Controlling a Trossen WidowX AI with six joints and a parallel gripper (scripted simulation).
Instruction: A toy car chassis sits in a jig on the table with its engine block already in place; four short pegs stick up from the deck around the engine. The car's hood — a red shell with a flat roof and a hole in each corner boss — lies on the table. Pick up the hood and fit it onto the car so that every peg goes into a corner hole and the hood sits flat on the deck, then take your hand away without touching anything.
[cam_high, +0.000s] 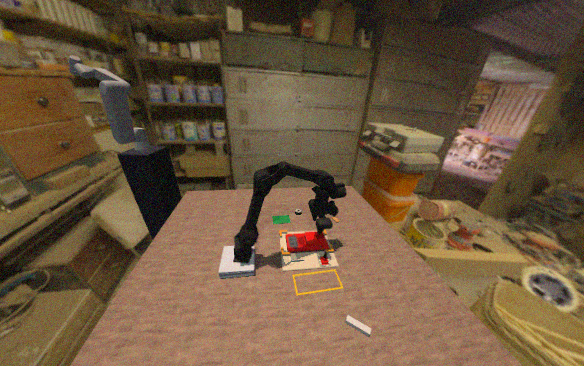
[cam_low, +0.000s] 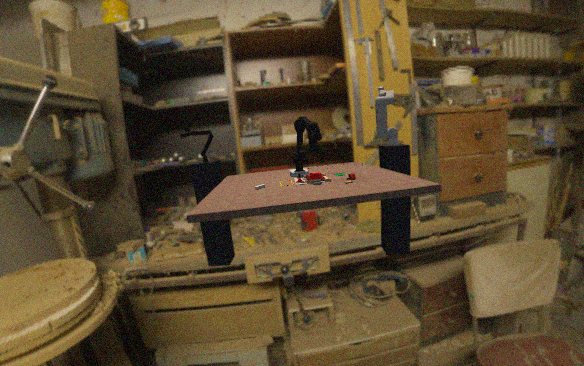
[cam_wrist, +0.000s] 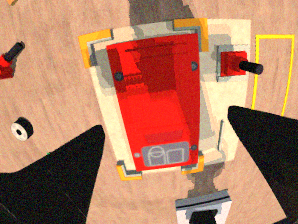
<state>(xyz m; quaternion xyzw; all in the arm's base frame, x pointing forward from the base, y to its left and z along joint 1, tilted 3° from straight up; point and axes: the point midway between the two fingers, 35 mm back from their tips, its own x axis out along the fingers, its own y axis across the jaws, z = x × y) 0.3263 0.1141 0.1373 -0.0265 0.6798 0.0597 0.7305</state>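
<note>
The red hood (cam_high: 311, 242) (cam_low: 315, 176) (cam_wrist: 160, 115) lies over the car in the cream jig (cam_high: 303, 262) (cam_wrist: 231, 30), between its orange corner brackets. In the wrist view round peg tops show at its corners, three dark and one pale; each appears to be in a corner hole. The hood looks about level, but a small gap under it could not be made out. It covers the engine block and most of the chassis. My gripper (cam_high: 330, 222) (cam_wrist: 166, 121) is open and empty above the hood, its black fingers spread on either side and apart from it.
A red block (cam_high: 324, 261) (cam_wrist: 230, 63) with a black rod stands in the jig's side pocket. A yellow outline (cam_high: 320, 291) (cam_wrist: 275, 36) lies beside the jig. Also there are a small wheel (cam_high: 298, 212) (cam_wrist: 22, 129), a green patch (cam_high: 281, 219) and a white bar (cam_high: 358, 325).
</note>
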